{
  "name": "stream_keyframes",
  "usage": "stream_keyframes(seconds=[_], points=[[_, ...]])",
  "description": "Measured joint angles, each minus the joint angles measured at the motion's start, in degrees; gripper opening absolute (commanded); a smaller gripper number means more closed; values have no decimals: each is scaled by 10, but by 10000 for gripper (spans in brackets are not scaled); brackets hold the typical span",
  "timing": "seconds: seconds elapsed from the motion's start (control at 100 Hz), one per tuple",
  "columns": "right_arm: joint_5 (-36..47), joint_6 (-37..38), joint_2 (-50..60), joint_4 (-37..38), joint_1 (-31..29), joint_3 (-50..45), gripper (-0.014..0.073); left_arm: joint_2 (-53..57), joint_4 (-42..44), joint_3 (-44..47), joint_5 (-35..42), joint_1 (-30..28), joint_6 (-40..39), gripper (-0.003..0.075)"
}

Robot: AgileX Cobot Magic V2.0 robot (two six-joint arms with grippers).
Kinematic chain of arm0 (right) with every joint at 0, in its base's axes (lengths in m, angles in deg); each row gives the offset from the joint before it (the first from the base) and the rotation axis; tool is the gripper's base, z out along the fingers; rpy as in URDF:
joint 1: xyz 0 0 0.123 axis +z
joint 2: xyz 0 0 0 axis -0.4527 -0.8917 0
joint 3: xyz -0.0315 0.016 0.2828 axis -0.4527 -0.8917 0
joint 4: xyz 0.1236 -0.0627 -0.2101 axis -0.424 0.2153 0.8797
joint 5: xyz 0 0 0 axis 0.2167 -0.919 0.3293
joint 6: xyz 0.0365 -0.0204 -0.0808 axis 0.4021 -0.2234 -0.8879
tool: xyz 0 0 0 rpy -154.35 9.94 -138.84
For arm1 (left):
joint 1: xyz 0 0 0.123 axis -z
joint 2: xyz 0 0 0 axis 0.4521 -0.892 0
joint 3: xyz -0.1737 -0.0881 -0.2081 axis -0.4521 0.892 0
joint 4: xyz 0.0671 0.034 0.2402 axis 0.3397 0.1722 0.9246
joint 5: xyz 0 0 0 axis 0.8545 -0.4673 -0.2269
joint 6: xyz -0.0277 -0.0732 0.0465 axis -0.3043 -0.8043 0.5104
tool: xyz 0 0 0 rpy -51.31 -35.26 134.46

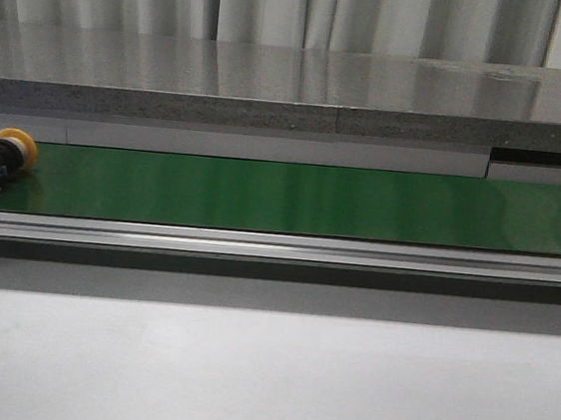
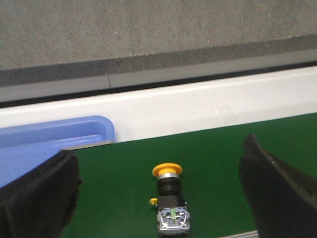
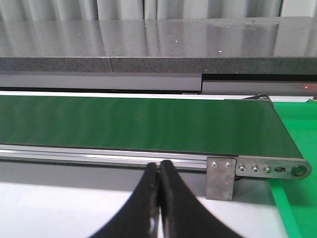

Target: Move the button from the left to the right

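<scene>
Button [image 2: 168, 198] lies on its side on the green belt [image 1: 311, 201], at the far left end, yellow cap pointing away from the robot. Left gripper [image 2: 163, 196] is still short of it, fingers [image 2: 37, 198] spread wide, not touching. Right gripper [image 3: 159, 198] has its fingers pressed together, short of the belt's other end. Beyond the button, a blue tray [image 2: 59, 131] sits beside the belt; its contents cannot be made out.

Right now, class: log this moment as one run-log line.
button: on its side, left end of green belt | left gripper: open, still short of button, not touching | right gripper: shut, empty
</scene>
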Motion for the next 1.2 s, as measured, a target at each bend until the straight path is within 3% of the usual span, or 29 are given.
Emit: stream_keyframes(seconds=[0.25,0.56,0.81,0.97,1.2], points=[[0,0,0,0,0,0,-67,186,-2,145,101,2,0,630],[0,0,0,0,0,0,-67,400,-21,257,102,4,0,630],[0,0,0,0,0,0,-67,466,-21,298,102,4,0,599],[0,0,0,0,0,0,-67,467,-22,304,102,4,0,510],[0,0,0,0,0,0,-67,467,-22,304,102,4,0,241]])
